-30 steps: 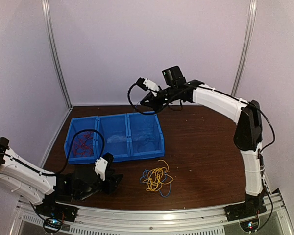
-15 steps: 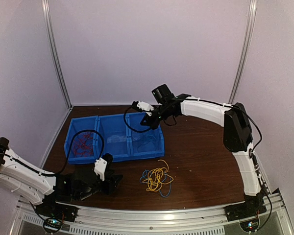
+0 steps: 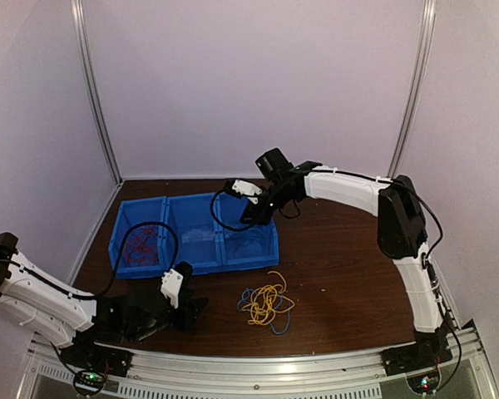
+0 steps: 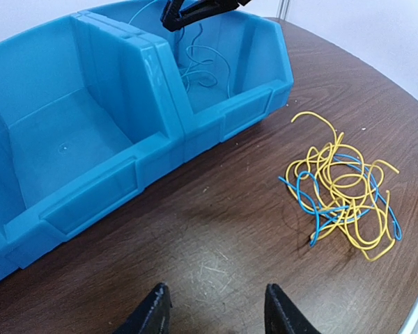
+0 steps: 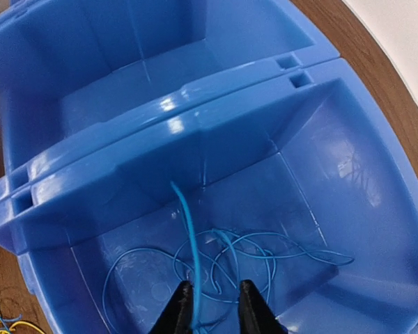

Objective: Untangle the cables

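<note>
Three bright blue plastic bins (image 3: 191,264), plain, glossy white highlights on the rims. Thin red curly wires (image 3: 140,243) in the left bin. Thin light blue wires (image 5: 226,254) in the right bin, paler than the bin itself. Loose wire tangle (image 4: 338,195) on the table: mostly yellow-orange, with a few light blue strands mixed in. Wooden table top (image 3: 341,266): dark brown, wood grain, fine pale scratches. Right arm (image 3: 349,187) and left arm (image 3: 41,299): white shells, black joints, black cabling. Left gripper (image 4: 214,292) black; right gripper (image 5: 214,285) black. Back wall (image 3: 249,83) plain pale lilac. Front metal rail (image 3: 258,366) silver.
</note>
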Action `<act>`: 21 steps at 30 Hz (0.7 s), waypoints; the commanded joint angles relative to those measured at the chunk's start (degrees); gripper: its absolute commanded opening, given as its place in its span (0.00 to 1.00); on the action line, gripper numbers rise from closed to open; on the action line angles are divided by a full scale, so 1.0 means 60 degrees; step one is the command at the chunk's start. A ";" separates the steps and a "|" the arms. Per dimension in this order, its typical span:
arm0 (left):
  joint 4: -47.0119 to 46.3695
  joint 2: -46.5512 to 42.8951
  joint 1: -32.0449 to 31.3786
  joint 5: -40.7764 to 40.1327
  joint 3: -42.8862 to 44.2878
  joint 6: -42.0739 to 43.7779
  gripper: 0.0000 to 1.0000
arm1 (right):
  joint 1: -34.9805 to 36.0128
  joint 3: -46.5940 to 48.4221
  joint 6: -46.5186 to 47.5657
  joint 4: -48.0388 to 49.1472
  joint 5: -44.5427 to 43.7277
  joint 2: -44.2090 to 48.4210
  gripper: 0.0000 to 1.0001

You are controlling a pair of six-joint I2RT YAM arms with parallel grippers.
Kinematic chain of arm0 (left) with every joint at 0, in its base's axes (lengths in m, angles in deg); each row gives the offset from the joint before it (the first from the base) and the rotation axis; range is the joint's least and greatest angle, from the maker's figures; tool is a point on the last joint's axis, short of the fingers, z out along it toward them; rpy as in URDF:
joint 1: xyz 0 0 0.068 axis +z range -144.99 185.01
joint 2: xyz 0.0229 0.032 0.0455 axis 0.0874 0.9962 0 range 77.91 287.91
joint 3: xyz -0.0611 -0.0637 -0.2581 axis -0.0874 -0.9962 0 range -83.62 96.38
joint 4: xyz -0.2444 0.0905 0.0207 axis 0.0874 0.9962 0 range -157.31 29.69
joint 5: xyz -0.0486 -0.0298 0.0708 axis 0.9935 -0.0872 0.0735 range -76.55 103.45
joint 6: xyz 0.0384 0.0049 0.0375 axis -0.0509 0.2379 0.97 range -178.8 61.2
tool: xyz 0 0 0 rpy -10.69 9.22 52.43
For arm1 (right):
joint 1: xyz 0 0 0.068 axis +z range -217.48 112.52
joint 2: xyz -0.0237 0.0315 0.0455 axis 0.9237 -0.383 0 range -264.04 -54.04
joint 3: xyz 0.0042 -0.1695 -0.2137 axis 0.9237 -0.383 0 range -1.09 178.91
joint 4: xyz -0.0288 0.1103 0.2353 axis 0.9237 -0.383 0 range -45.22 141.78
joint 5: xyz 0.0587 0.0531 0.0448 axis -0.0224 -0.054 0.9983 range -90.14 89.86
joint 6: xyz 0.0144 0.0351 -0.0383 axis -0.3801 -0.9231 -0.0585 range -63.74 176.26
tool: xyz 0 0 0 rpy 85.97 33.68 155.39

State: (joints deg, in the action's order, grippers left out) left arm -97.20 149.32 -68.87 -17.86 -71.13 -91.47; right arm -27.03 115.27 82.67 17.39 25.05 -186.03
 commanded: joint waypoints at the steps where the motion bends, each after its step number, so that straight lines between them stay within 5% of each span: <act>1: -0.0307 0.0108 -0.0034 -0.0158 0.0187 0.0192 0.47 | 0.0151 0.0257 0.0002 -0.0791 0.0287 0.0697 0.32; 11: -0.0363 0.0386 -0.0034 -0.0029 0.0561 0.0699 0.48 | 0.0149 -0.1817 0.0331 -0.1226 -0.0287 0.3439 0.53; 21: -0.1011 0.1378 -0.0034 0.0451 0.1233 0.1355 0.48 | 0.0205 -0.6632 0.1723 -0.0615 0.1449 0.6802 0.43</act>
State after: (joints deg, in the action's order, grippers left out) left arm -99.19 155.51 -68.87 -16.66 -66.67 -85.89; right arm -26.55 84.03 87.85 14.00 27.08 -149.50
